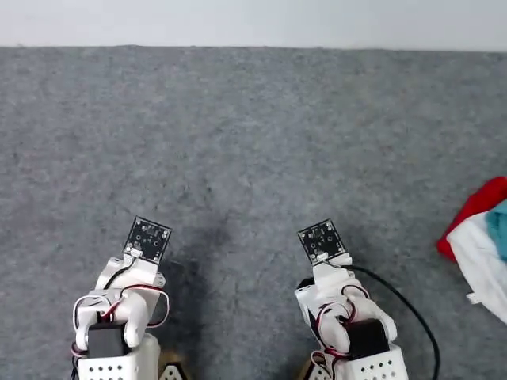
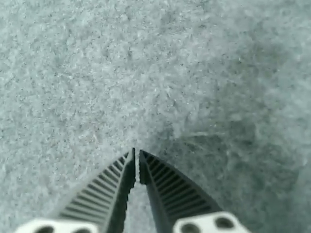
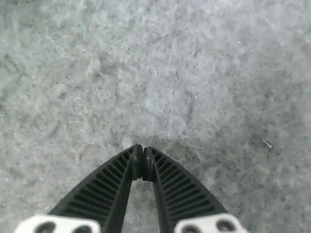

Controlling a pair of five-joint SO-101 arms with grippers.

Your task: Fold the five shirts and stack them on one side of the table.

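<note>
Left gripper (image 2: 136, 160), black ribbed plastic, is hanging over the grey felt-covered bench (image 2: 146, 73), tips pressed together, gripping nothing. Right gripper (image 3: 143, 159) is doing likewise. Two white arms (image 1: 123, 305) (image 1: 344, 317) are sitting tucked back, side by side, at the bench's near edge. A crumpled red, white and teal shirt pile (image 1: 485, 241) is lying at the right edge. A white wall (image 1: 253, 20) is running behind the far edge.

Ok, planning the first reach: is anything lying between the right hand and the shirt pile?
Nothing visible does. Bare table lies between the right hand and the shirts; the arm's black cable loops nearer its base, just off that line.
</note>
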